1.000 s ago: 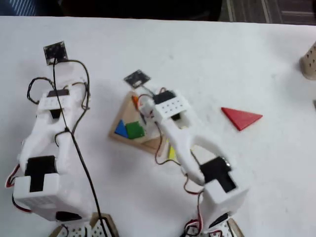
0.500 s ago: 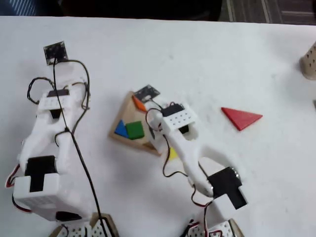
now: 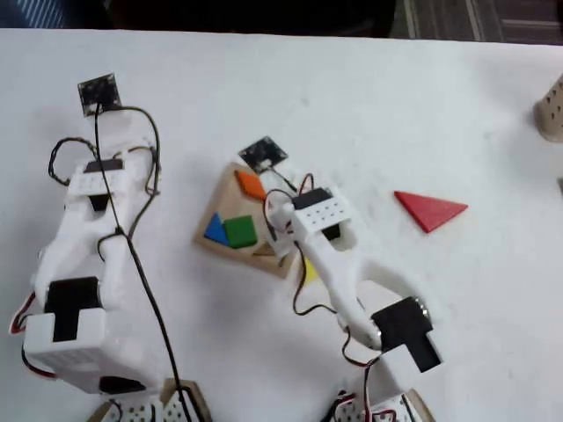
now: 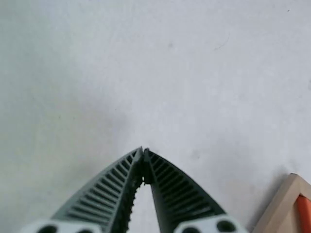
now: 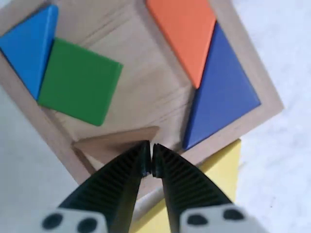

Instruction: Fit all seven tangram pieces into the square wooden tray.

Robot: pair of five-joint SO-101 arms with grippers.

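While the right gripper (image 5: 150, 148) hangs pinched together and empty over the tray (image 3: 230, 256) mid-worktop, it should spread wide before dropping squarely onto the red triangle (image 3: 429, 211) lying toward the right edge

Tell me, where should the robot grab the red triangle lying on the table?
Probably from straight above. The red triangle lies flat on the white table with nothing beside it, so there is room to come down on both sides. Put one finger against its long edge, which faces the table's far side, and the other at the corner opposite that edge.
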